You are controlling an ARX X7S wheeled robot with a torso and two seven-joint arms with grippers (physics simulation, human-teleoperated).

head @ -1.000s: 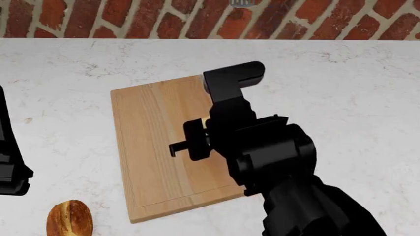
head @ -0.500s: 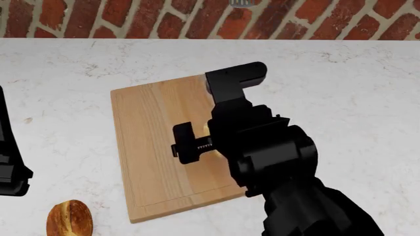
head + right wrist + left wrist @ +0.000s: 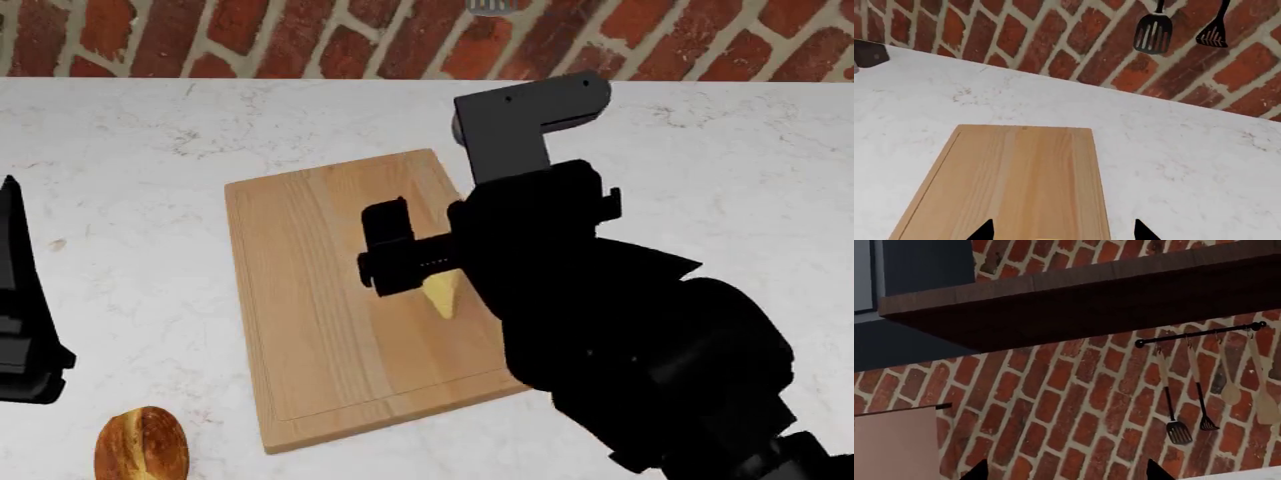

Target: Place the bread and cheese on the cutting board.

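The cheese (image 3: pixel 443 292), a pale yellow wedge, lies on the right half of the light wooden cutting board (image 3: pixel 300 300). My right gripper (image 3: pixel 424 262) hangs well above it, open and empty. In the right wrist view the board (image 3: pixel 1021 175) fills the middle, the right gripper (image 3: pixel 1064 234) has its tips wide apart, and a sliver of cheese (image 3: pixel 1044 238) shows at the frame edge. The bread (image 3: pixel 140 445), a golden-brown roll, sits on the counter off the board's near left corner. My left arm (image 3: pixel 20 320) is at the far left. Its gripper (image 3: pixel 1066 475) is open and faces the wall.
A white marble counter (image 3: pixel 707 180) runs back to a red brick wall (image 3: pixel 400 40). A dark shelf (image 3: pixel 1087 295) and a rail with hanging utensils (image 3: pixel 1197 390) are on the wall. Spatulas (image 3: pixel 1154 30) hang above the counter's back edge.
My right gripper has opened and risen away to the back right. The cheese it held now lies uncovered on the board. The bread and left arm have barely moved.
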